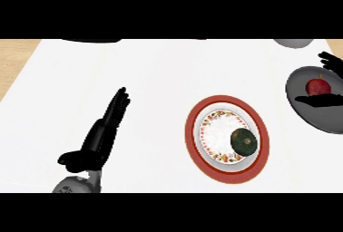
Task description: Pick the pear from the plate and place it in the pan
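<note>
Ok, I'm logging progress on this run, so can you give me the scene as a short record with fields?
pan: grey, at the view's right edge, partly cut off
pear: red, lying in the pan
plate: red-rimmed, centre of the view, holding a dark green round item
left robot hand: open, resting left of the plate, holding nothing
right robot hand: at the right edge, reaching over the pan, mostly out of view

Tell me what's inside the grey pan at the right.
A red fruit sits in the pan, the right hand beside it. A dark shape covers the fruit's lower side; the pan's right part is out of view.
</note>
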